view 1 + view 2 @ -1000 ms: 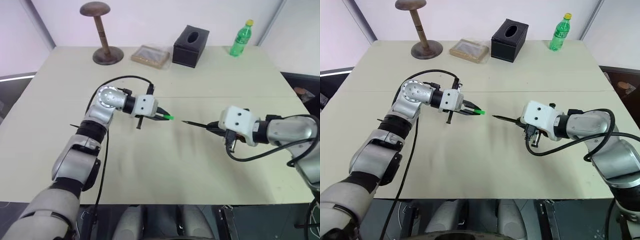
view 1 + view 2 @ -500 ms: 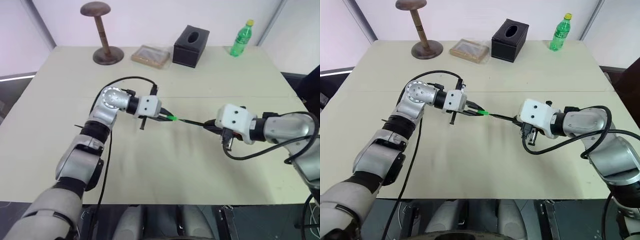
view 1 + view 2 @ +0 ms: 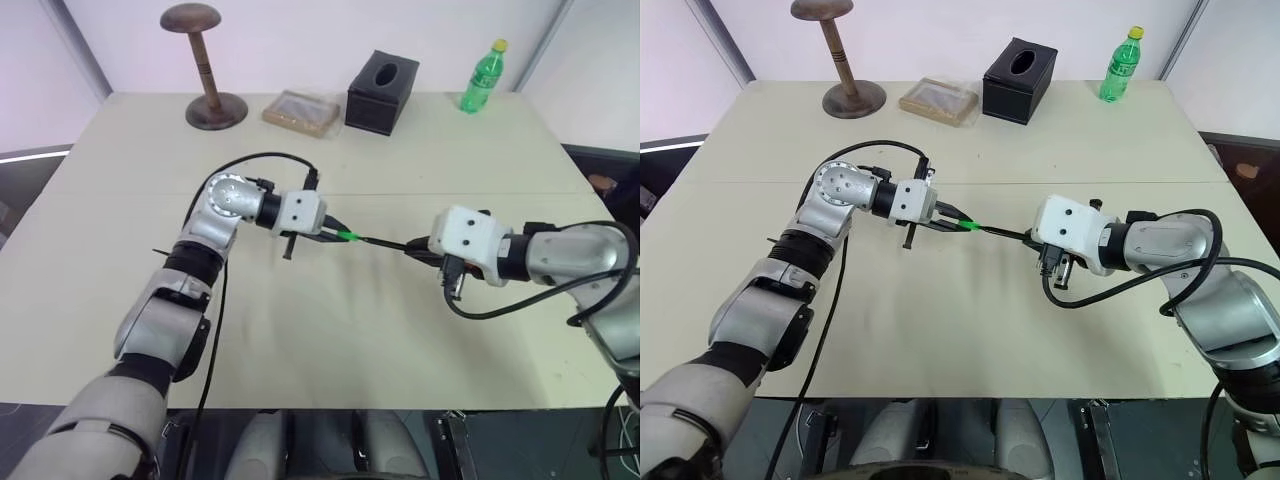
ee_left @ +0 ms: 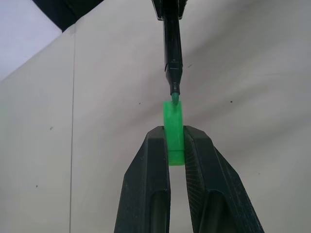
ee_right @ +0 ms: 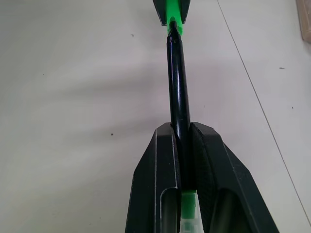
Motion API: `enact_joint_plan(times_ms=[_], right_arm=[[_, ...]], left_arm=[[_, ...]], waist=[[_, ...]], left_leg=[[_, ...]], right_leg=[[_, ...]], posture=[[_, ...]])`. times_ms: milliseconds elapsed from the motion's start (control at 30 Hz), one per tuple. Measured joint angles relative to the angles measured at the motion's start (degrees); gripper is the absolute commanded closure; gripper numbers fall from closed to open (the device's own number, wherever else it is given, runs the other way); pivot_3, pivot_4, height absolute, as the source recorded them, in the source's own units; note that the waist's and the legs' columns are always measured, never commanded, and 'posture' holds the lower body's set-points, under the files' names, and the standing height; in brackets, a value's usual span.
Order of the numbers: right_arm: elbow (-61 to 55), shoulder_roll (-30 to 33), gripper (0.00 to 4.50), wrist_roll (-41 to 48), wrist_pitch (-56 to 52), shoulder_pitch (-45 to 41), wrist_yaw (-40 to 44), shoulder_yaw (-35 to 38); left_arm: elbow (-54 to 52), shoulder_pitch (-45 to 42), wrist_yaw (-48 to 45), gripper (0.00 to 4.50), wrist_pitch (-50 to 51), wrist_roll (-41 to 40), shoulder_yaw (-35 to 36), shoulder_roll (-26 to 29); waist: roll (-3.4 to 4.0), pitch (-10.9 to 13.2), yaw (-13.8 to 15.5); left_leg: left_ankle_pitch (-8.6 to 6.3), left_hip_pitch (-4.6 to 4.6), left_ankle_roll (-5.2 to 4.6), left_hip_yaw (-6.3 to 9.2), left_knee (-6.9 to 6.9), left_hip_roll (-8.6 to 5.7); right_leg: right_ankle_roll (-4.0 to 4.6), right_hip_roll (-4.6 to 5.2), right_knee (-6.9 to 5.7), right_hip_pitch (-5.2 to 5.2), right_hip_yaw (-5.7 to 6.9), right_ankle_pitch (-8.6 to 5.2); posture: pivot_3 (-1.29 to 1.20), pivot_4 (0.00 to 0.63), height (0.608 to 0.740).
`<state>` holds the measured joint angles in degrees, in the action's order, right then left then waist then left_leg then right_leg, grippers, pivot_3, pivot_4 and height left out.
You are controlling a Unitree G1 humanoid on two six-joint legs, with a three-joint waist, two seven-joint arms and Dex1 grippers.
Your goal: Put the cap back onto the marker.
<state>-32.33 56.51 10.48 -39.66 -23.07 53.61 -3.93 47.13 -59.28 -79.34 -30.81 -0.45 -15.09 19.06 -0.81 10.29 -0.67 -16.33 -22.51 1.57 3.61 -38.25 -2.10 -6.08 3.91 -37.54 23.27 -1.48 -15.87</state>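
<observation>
The left gripper [image 4: 175,145] has its two black fingers [image 4: 148,184] closed tight on the cap [image 4: 173,130], so that only the small green cylinder separates them; about half of the cap sticks out past the fingertips, with its open end facing the other arm. The right gripper [image 5: 181,141] is closed in the same way on the marker [image 5: 177,82], its fingers [image 5: 160,179] pressing the black stick from both sides near its back part, where a short green end shows between them. The marker reaches forward from this grip, held above the table [image 3: 420,160] and pointing toward the left gripper. In the left wrist view the thin tip of the marker meets the mouth of the cap and seems to be just inside it, while the wider black body is clearly outside, so the cap is not pushed on. In the head views the two grippers face each other over the middle of the table, with cap and marker forming almost one straight line between them. At the far edge of the table stand a wooden hat stand [image 3: 207,70], a flat tray [image 3: 301,110], a black tissue box [image 3: 381,92] and a green bottle [image 3: 483,76], all well apart from the grippers.
</observation>
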Motion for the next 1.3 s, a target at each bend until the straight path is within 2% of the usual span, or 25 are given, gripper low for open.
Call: enact_joint_plan(times_ms=[1300], right_arm=[[1.68,0.81,4.44,0.43,1.31,0.05,0.76,0.07]], left_arm=[[-4.09,0.67,-2.41,4.50,2.81,-0.84,0.00,1.01]], waist=[[0.00,0.00,-0.01]], left_leg=[[0.00,0.00,0.00,0.00,0.00,0.01]], right_leg=[[0.00,0.00,0.00,0.00,0.00,0.00]], posture=[[0.00,0.150,0.740]])
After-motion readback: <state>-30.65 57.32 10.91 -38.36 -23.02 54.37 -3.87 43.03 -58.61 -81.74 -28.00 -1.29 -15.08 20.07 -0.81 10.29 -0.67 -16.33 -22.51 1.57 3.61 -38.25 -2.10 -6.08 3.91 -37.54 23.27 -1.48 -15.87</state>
